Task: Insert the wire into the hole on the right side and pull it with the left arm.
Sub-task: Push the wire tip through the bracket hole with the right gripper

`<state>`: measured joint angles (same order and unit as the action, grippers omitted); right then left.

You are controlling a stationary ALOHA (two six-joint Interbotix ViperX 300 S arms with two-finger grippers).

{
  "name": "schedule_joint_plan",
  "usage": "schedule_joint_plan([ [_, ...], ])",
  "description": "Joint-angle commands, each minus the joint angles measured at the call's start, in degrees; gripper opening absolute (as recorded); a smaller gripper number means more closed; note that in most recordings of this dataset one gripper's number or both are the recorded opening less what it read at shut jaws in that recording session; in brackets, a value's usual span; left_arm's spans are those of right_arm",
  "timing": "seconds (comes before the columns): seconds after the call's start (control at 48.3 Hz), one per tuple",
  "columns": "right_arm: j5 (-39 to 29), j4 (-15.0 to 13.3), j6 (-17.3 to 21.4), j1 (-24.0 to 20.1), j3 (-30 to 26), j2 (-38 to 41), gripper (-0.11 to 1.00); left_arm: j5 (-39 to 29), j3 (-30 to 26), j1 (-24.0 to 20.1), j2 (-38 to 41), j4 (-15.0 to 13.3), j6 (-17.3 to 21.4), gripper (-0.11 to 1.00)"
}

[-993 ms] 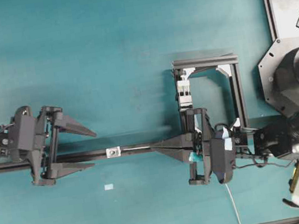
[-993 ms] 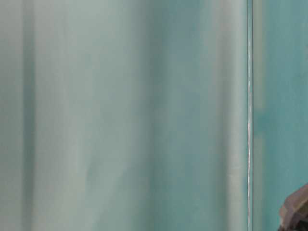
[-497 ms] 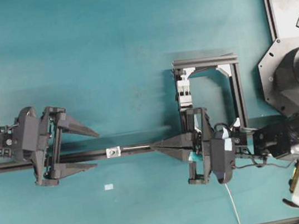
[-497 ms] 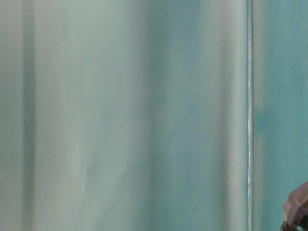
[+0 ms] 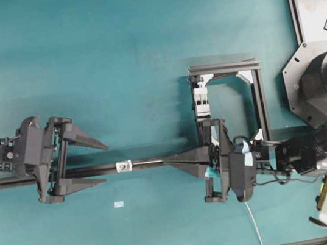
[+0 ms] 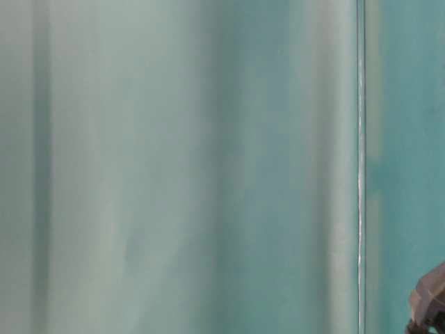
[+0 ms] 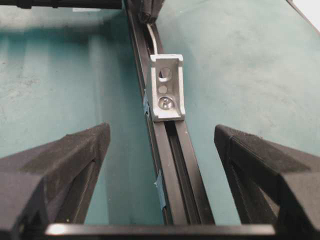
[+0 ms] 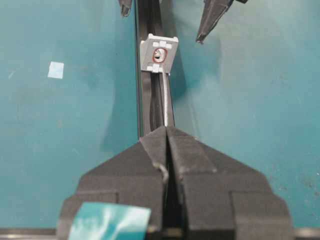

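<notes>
The right end effector (image 8: 166,131), pinching the thin pale grey wire (image 8: 164,102), has its tip a short way from the small silver bracket's hole (image 8: 158,54) mid-frame on the black rail (image 5: 151,162), while the spread left end effector (image 5: 99,164) waits; pulling remains.

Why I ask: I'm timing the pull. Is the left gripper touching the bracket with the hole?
Apart. In the left wrist view, the left gripper stands open with bare table between each finger and the bracket; the overhead view agrees.
</notes>
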<state>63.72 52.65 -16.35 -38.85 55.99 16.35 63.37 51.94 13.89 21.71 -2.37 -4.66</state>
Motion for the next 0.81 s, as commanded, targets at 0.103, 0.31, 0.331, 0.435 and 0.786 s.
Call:
schedule_joint_plan([
  [0.103, 1.1, 0.1, 0.2, -0.3, -1.1, -0.3, 0.02, 0.5, -0.4, 0.0, -0.8, -0.1, 0.0, 0.82],
  [0.31, 1.5, 0.1, 0.2, 0.1, -1.6, 0.3, 0.02, 0.5, -0.5, 0.0, -0.8, -0.1, 0.0, 0.82],
  [0.331, 1.5, 0.1, 0.2, 0.2, -1.7, 0.4, 0.02, 0.5, -0.5, 0.0, -0.8, -0.1, 0.0, 0.82],
  [0.435, 1.5, 0.1, 0.2, 0.4, -1.8, 0.5, 0.02, 0.5, -0.5, 0.0, -0.8, -0.1, 0.0, 0.82],
  [0.786, 1.5, 0.0, 0.2, 1.5, -2.5, 1.1, 0.02, 0.5, -0.6, 0.0, -0.8, -0.1, 0.1, 0.82],
])
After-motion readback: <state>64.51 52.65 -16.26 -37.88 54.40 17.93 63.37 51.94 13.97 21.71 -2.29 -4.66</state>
